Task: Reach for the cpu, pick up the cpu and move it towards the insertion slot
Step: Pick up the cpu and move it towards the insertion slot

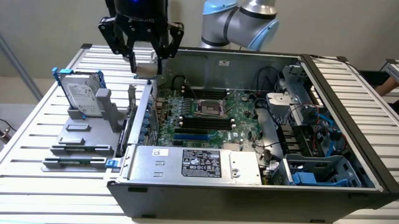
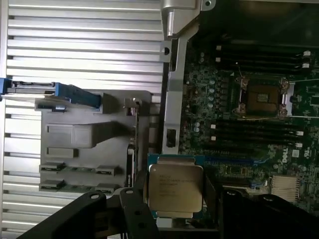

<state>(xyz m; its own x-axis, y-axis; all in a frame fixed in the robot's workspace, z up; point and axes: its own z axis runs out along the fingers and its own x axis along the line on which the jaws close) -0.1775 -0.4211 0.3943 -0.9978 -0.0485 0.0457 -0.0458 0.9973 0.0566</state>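
Observation:
My gripper [image 1: 147, 69] hangs above the computer case's wall on the exterior view's left, shut on the cpu [image 1: 146, 70], a small pale square chip. From the wrist, the cpu [image 2: 175, 191] shows its silver-grey top with printed text, clamped between the black fingers [image 2: 133, 206] and lifted off any surface. The insertion slot [image 1: 210, 108], a silvery frame with a dark centre, lies on the green motherboard to the exterior view's right of the gripper and lower. It stands uncovered in the wrist view too, as the insertion slot [image 2: 263, 98] between the black memory slots.
A silver hard drive [image 1: 82, 93] with blue brackets stands in a grey fixture [image 1: 87, 135] on the slatted table. The case's upright metal wall [image 1: 145, 109] lies under the gripper. A power supply [image 1: 193, 163], cables and a blue drive cage [image 1: 318, 172] crowd the case's front and right.

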